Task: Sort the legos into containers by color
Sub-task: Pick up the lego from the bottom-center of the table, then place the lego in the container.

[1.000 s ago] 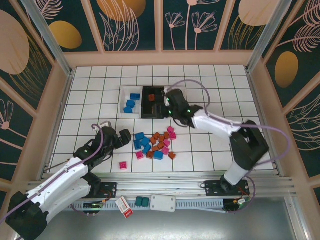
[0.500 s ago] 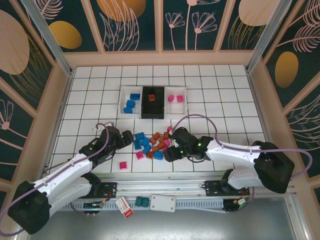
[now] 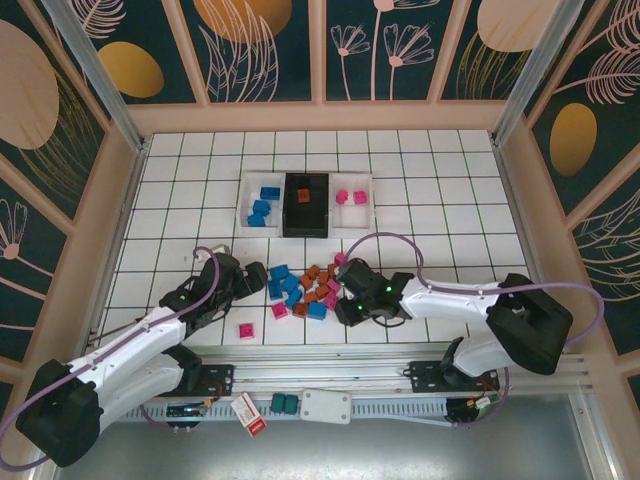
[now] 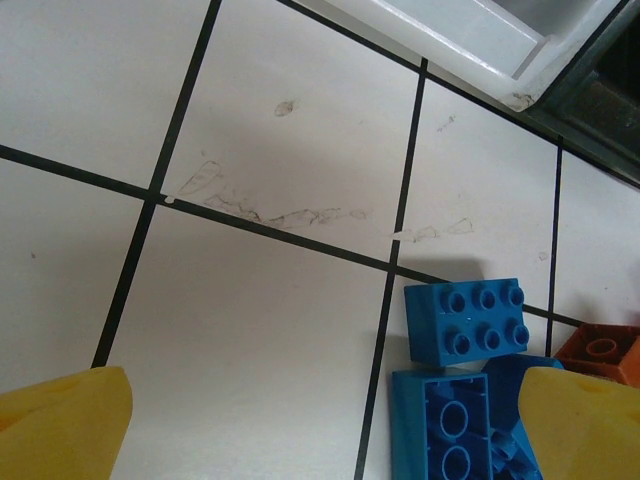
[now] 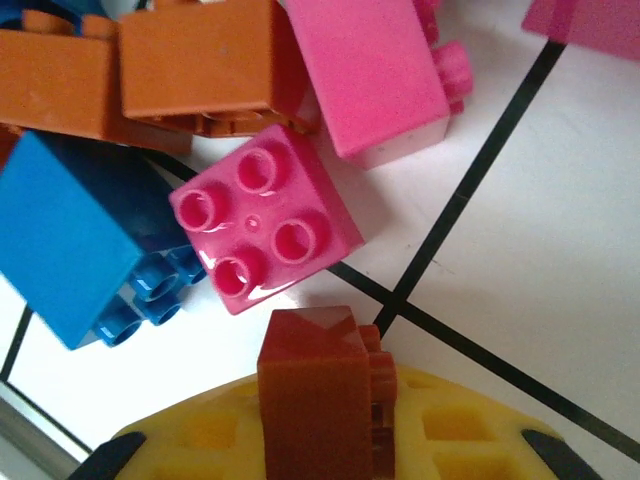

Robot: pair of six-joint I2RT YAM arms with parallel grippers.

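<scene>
Inside the right claw (image 3: 347, 306) sits an orange-brown lego (image 5: 312, 392), clamped.

Left arm low, reaching forward, hand (image 3: 248, 275) wide open. Right arm bent leftward, hand (image 3: 346, 298) clamped on orange-brown lego (image 5: 315, 400).

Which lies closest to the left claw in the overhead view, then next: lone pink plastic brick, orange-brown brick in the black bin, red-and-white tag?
1. Lone pink plastic brick, near side of the left claw.
2. Orange-brown brick, inside the black bin, far side.
3. Red-and-white tag, bottom of the view.
</scene>
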